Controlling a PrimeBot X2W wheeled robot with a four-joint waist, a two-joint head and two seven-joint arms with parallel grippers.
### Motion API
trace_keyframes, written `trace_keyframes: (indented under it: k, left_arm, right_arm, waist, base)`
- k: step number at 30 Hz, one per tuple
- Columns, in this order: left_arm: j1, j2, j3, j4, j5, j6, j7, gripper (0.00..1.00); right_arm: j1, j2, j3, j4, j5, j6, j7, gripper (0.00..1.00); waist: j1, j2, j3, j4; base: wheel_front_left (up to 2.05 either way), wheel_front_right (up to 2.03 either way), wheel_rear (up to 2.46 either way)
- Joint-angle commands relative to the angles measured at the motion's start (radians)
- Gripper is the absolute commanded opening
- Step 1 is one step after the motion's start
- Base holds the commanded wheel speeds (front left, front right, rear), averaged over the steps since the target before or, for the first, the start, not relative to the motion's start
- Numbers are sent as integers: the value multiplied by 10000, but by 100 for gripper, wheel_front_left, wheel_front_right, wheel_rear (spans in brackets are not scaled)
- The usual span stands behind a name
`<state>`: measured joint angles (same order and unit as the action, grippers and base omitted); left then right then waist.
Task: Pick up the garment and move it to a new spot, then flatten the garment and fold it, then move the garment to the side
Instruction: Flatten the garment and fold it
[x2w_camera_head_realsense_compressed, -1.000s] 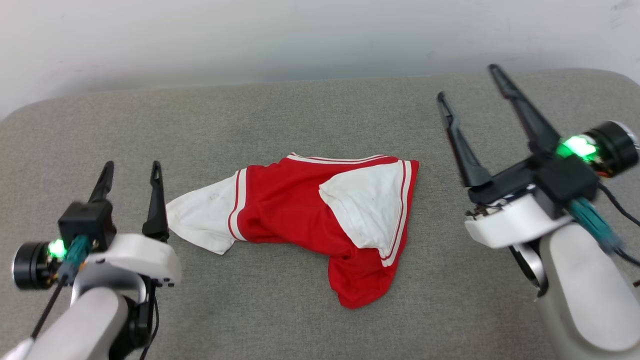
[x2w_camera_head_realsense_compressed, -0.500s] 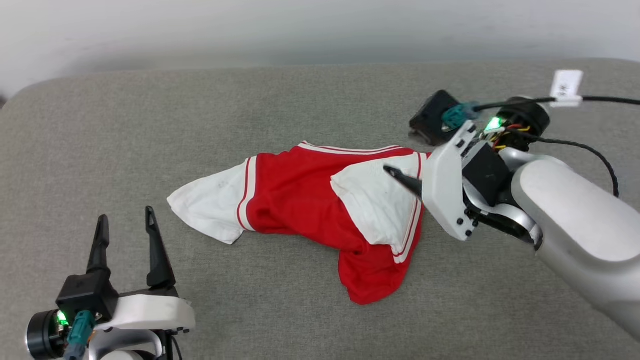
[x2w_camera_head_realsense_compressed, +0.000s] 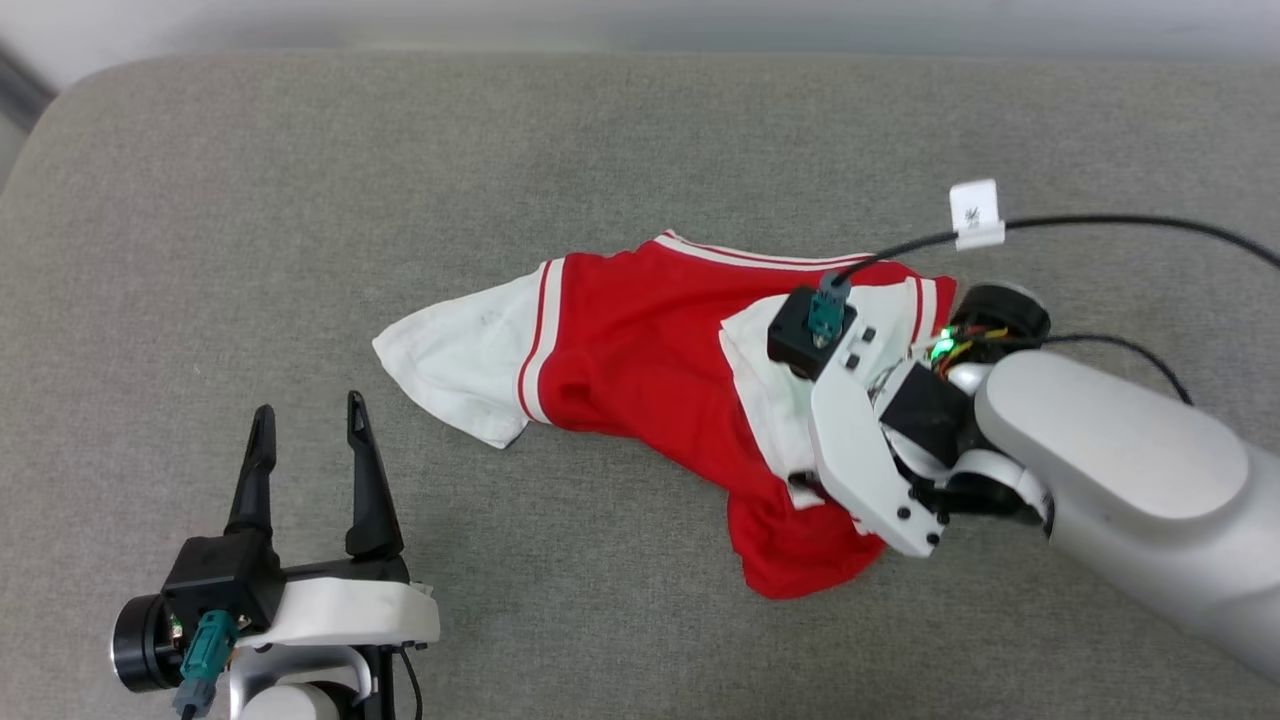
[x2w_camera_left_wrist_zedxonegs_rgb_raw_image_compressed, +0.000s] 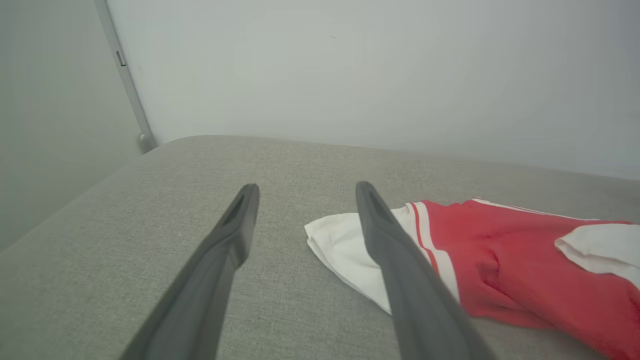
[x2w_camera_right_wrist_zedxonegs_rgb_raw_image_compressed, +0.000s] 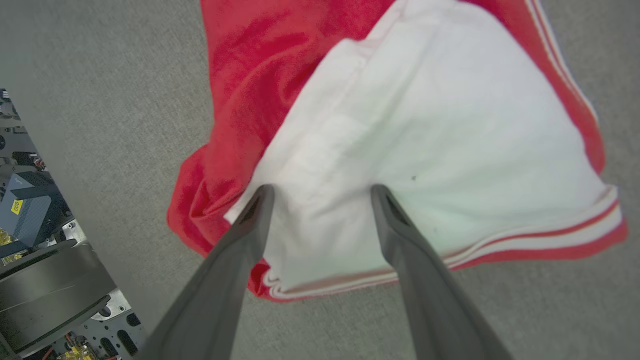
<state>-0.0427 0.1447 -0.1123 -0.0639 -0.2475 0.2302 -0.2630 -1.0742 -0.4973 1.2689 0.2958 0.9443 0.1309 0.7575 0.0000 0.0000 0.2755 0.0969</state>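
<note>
The garment looks light and limp, so pinch its white sleeve, where the layers bunch. Your right gripper hangs spread over that sleeve, and your left gripper is spread too.

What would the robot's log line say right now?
step: pick-up, not gripped | right tool: open over garment sleeve | left tool: open, apart
</note>
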Motion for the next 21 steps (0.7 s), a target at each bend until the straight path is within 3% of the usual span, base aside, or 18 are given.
trace_keyframes:
  k: [1,10,11,12,21]
  left_arm:
    - [-134,-116,162,57,128,-128,-24,100]
    - [-101,-635,750,363,564,-711,-24,100]
    - [-88,-683,787,398,612,-738,-24,100]
    - [-66,-724,824,424,629,-786,-24,100]
    - [317,-885,1191,379,770,-964,-24,100]
  right_arm:
    - [352,66,77,142,-3,-3,-5,100]
    - [1115,112,165,350,-460,-3,-684,100]
    - [1114,76,155,273,-497,-3,-937,39]
    - [1085,28,142,182,-541,-3,-1169,0]
    - [706,-1135,-281,-996,-300,-5,-3749,0]
  waist:
    - [0,0,197,146]
    - [0,0,179,-86]
    - [0,0,129,-134]
    - [0,0,81,-184]
    - [0,0,-358,-589]
  base:
    - [0,0,0]
    - [0,0,0]
    - [0,0,0]
    - [0,0,0]
    - [0,0,0]
